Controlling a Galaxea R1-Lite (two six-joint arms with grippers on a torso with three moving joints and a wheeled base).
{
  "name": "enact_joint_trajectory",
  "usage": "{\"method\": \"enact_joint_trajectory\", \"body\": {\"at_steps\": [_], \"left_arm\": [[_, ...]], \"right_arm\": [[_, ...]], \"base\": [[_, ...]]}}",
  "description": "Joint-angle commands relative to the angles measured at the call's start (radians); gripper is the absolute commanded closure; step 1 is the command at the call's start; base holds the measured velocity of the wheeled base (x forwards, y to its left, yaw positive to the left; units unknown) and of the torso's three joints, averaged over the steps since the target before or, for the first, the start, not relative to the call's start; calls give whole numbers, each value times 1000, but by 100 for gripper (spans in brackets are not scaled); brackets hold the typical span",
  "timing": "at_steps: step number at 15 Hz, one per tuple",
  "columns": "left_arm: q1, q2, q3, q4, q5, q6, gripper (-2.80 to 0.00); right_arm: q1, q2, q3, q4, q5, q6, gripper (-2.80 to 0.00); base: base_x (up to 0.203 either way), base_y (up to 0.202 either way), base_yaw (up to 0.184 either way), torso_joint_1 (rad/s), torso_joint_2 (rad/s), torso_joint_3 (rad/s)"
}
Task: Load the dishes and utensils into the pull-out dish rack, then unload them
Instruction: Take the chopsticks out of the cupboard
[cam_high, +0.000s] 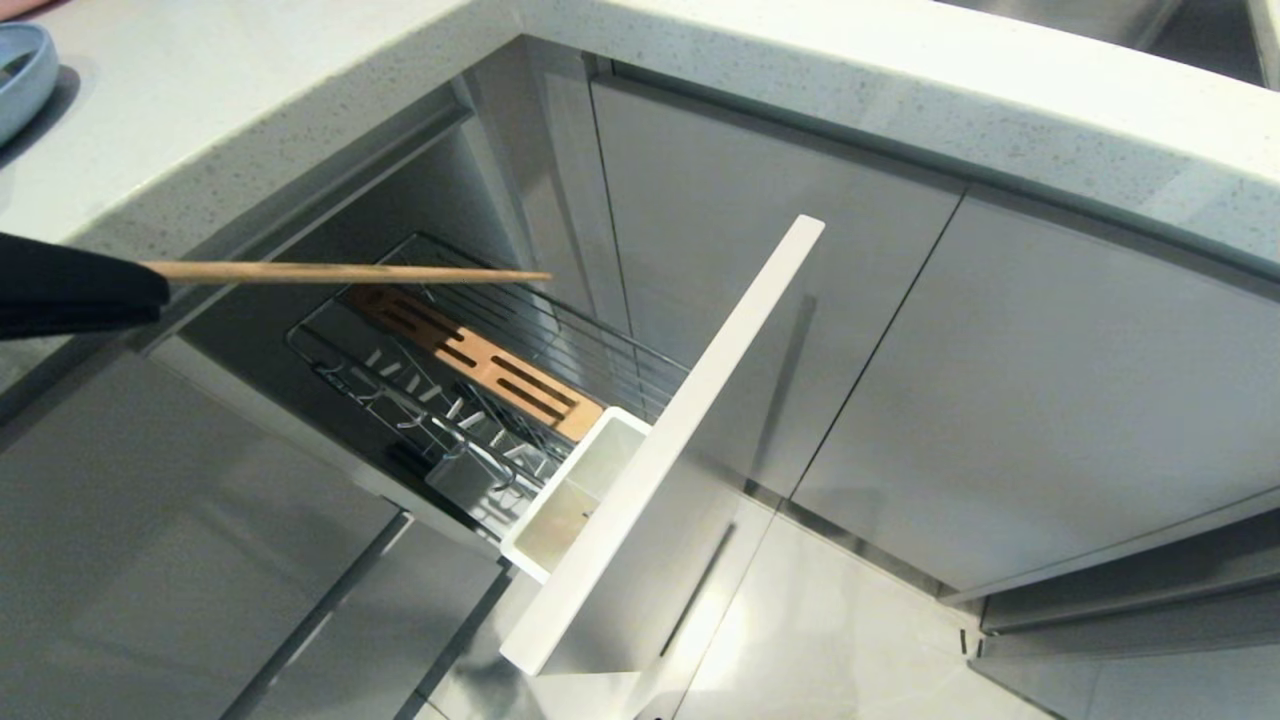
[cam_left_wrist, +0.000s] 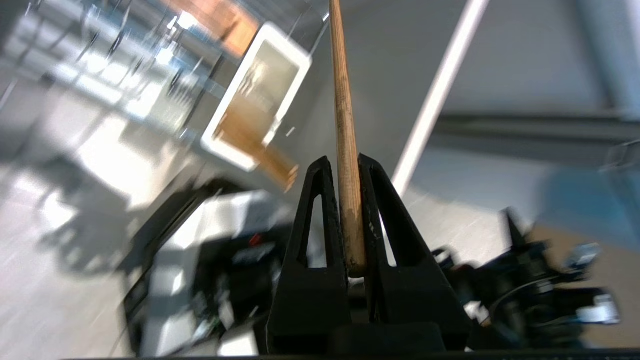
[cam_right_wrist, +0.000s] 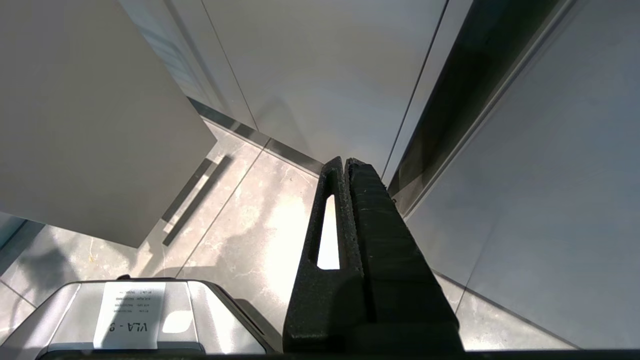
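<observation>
My left gripper (cam_high: 150, 290) comes in from the left edge of the head view, shut on the thick end of a light-wood chopstick (cam_high: 350, 272). The stick lies level, its tip over the back of the pull-out dish rack (cam_high: 330, 345). In the left wrist view the chopstick (cam_left_wrist: 345, 125) runs straight out from between the fingers of the left gripper (cam_left_wrist: 344, 160). The rack stands pulled out, with a slotted wooden strip (cam_high: 480, 365), upright prongs (cam_high: 440, 400), a white utensil cup (cam_high: 580, 480) and a tall pale front panel (cam_high: 680, 440). The cup (cam_left_wrist: 260, 95) also shows beyond the stick. My right gripper (cam_right_wrist: 345, 161) hangs shut and empty above the floor.
A light-blue dish (cam_high: 20, 70) sits on the pale speckled counter (cam_high: 300, 90) at the far left, cut off by the picture edge. Grey cabinet fronts (cam_high: 1000, 400) flank the open rack. My own base (cam_right_wrist: 130, 320) is below the right gripper.
</observation>
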Motion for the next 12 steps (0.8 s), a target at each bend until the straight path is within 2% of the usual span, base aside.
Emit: {"method": "enact_joint_trajectory", "body": {"at_steps": [1, 4, 7, 8, 12], "left_arm": [[7, -70, 55, -111, 4, 27, 0], [46, -133, 126, -291, 3, 97, 0], [128, -164, 186, -427, 4, 148, 0], [178, -166, 197, -464, 5, 161, 0], [467, -178, 237, -628, 1, 229, 0]], "right_arm": [[0, -4, 2, 0, 0, 1, 0], [1, -4, 2, 0, 0, 0, 0], [0, -4, 2, 0, 0, 1, 0], [1, -3, 2, 0, 0, 0, 0], [0, -4, 2, 0, 0, 0, 0]], "base": [[0, 0, 0, 0, 0, 0], [0, 0, 0, 0, 0, 0], [0, 0, 0, 0, 0, 0], [0, 0, 0, 0, 0, 0], [0, 0, 0, 0, 0, 0]]}}
